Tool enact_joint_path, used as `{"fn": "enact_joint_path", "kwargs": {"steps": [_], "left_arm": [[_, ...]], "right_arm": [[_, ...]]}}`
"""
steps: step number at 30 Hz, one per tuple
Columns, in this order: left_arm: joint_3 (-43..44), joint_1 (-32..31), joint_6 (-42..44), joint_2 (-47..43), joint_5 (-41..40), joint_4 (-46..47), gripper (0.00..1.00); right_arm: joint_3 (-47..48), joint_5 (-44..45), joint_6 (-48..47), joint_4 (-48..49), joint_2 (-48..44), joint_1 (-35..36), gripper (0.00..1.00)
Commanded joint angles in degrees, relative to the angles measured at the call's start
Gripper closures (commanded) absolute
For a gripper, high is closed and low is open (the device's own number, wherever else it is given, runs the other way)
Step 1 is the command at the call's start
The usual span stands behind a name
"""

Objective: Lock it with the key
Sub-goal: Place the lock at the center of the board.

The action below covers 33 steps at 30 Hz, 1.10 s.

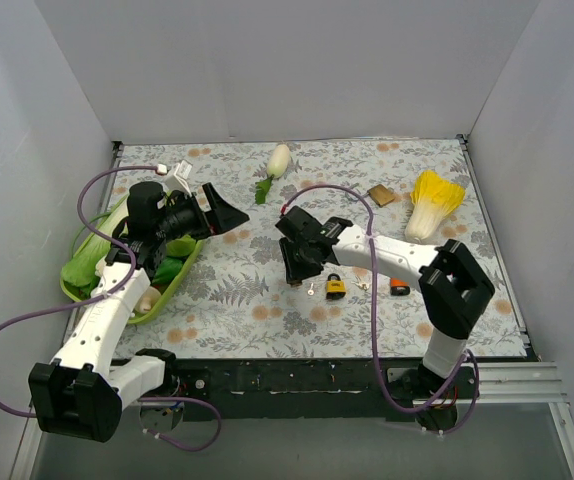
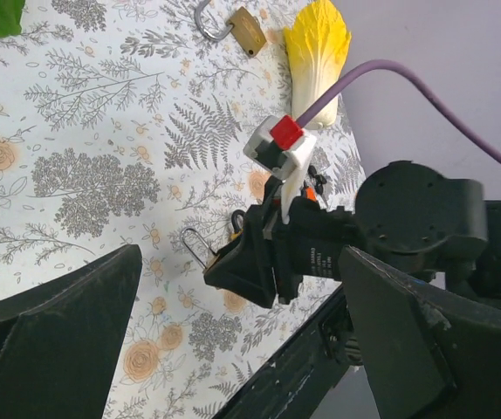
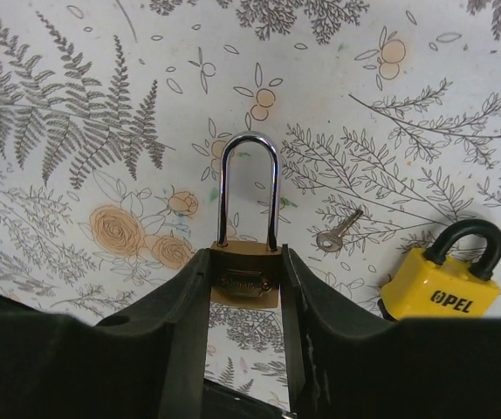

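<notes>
A brass padlock (image 3: 244, 281) with a tall steel shackle (image 3: 250, 188) sits upright between the fingers of my right gripper (image 3: 244, 258), which is shut on its body just above the flowered tablecloth. A small silver key (image 3: 336, 233) lies flat on the cloth just right of the shackle, touching nothing. From above, the right gripper (image 1: 302, 270) is near the table's middle. My left gripper (image 1: 229, 215) hovers to its left, open and holding nothing. In the left wrist view the left gripper (image 2: 242, 349) looks toward the right gripper (image 2: 250, 262) and the padlock's shackle (image 2: 196, 246).
A yellow padlock (image 3: 442, 279) lies right of the key, also seen from above (image 1: 335, 287). A second brass padlock (image 1: 381, 195) and a yellow cabbage (image 1: 432, 200) lie at the back right. A white radish (image 1: 278, 160) lies at the back. A green bowl (image 1: 77, 285) of vegetables sits left.
</notes>
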Motion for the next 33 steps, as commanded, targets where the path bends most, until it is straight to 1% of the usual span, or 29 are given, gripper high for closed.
{"fn": "enact_joint_path", "kwargs": {"steps": [1,10,15,19,20,21,24,26,27,29,30,33], "left_arm": [[-0.8,0.5,-0.9,-1.3,-1.6,2.6,0.02],[-1.8,1.4,-1.0,-1.2,-0.7,3.7,0.02],[-2.2,2.1,-0.6,-1.0,-0.2,4.0,0.02],[-2.5,2.5,-0.2,-0.9,0.5,4.1,0.02],[-2.5,2.8,-0.2,-0.9,0.6,4.3,0.02],[-2.5,2.8,-0.1,-0.9,0.6,4.4,0.02],[-2.5,3.2,0.1,-1.0,0.7,4.1,0.02],[-2.4,3.6,0.3,-1.1,0.9,4.0,0.02],[-2.3,3.6,0.4,-1.1,0.8,3.9,0.02],[-2.1,3.8,0.4,-1.1,0.9,3.7,0.02],[-2.0,3.9,0.5,-1.2,1.0,3.6,0.02],[-1.9,4.1,0.6,-1.3,1.3,3.4,0.02]], "right_arm": [[2.8,0.4,10.6,-1.3,1.7,0.7,0.99],[1.3,2.7,14.5,-1.3,5.4,0.8,0.99],[0.2,2.4,16.3,-1.4,6.5,0.8,0.98],[-0.3,2.6,16.7,-1.2,6.8,0.8,0.84],[-0.4,2.7,16.8,-1.2,6.9,0.8,0.79],[-0.6,2.6,16.9,-1.2,7.0,0.8,0.73],[-1.2,3.2,16.7,-1.5,7.2,0.9,0.71],[-1.3,3.4,16.7,-1.9,7.4,0.9,0.65],[-1.3,3.6,16.9,-2.0,7.5,0.9,0.59],[-1.2,3.9,17.3,-2.1,7.8,1.0,0.49],[-1.1,3.9,17.3,-2.1,8.0,1.0,0.43],[-0.2,3.5,17.8,-2.0,8.2,1.0,0.32]]}}
